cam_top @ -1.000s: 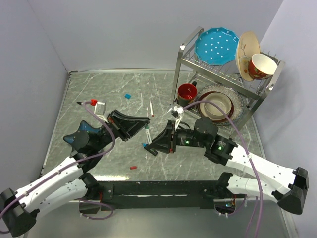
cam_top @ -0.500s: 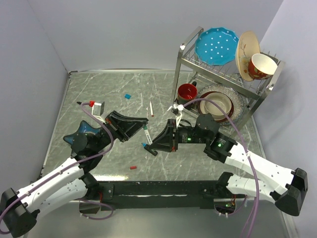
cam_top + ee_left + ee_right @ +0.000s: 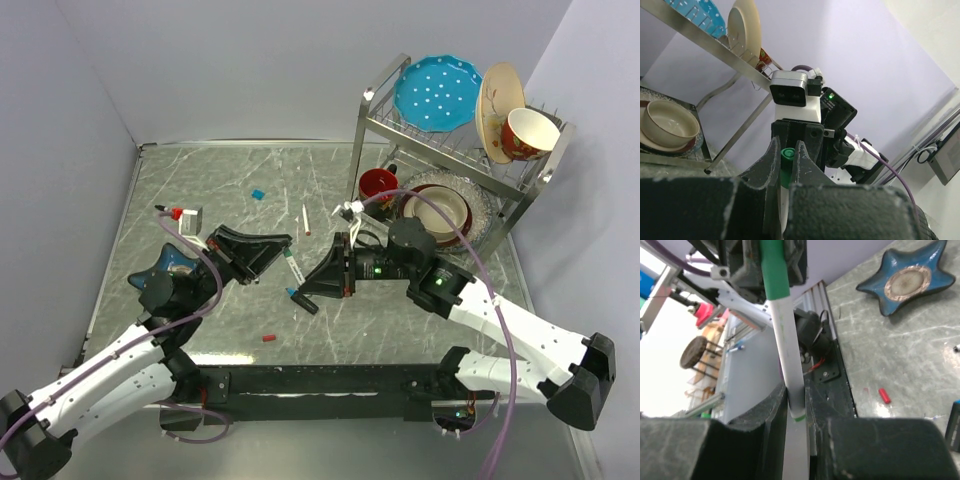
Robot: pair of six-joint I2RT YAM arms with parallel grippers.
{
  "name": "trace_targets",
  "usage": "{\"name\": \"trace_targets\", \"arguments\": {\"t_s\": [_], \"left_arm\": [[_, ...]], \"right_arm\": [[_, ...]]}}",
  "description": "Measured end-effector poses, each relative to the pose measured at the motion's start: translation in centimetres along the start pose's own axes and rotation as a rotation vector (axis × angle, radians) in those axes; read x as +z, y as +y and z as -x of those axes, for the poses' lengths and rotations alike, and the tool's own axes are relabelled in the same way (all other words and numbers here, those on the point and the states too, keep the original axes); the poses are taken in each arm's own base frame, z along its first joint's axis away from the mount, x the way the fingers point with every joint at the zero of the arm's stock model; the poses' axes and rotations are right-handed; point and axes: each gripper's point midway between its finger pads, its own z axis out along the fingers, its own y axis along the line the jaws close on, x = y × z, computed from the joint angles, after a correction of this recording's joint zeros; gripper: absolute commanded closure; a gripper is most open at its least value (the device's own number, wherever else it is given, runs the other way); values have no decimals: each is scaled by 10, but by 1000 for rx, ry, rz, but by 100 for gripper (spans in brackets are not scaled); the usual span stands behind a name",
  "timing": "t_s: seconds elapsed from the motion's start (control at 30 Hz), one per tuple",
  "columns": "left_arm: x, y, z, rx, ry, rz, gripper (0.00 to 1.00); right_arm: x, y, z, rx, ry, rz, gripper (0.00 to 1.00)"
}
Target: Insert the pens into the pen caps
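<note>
Item one: we are finding the left hand [image 3: 786, 151] closed tight on the green cap [image 3: 787, 154], which is sitting between its two fingers.

Item two: we are finding the right hand [image 3: 795, 392] clamped on the white barrel of the green pen [image 3: 787, 355], near its green-banded end. The barrel is running straight up into the cap, and both are hanging in the air between the two hands, above the tabletop [image 3: 200, 180].

Item three: we are counting loose pieces lying on the tabletop:
- black marker [image 3: 302, 299], just under the right hand
- red cap [image 3: 268, 338], near the front edge
- blue cap [image 3: 257, 193]
- another white pen [image 3: 306, 219]

Item four: we are also noting a star-shaped dish [image 3: 165, 270] and a dish rack [image 3: 455, 150].
</note>
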Motion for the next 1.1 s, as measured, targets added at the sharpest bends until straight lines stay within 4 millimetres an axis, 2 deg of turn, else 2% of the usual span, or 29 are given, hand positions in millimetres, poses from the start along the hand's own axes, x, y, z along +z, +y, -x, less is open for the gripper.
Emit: {"name": "trace_targets", "arguments": {"t_s": [0.5,0.63,0.67,0.77,0.9,1.0,1.03,1.1], "left_arm": [[0,7,8,-45,-74,12,99],[10,4,16,-20,-40,85,99],[14,1,19,-7,-26,103,99],[29,-7,28,39,24,151,99],[44,-2,26,66,122,220,99],[39,28,-1,32,253,317,99],[36,43,-10,20,289,365,99],[31,72,-25,0,342,452,99]], "right_arm": [[7,0,4,70,27,48,100],[7,1,11,41,-1,49,99],[6,3,15,27,-16,50,89],[0,7,29,-18,-78,36,73],[-21,2,42,-70,-189,-42,61],[-49,-8,54,-117,-319,-156,55],[-57,-9,54,-123,-343,-181,48],[-73,-11,46,-122,-372,-226,43]]}}
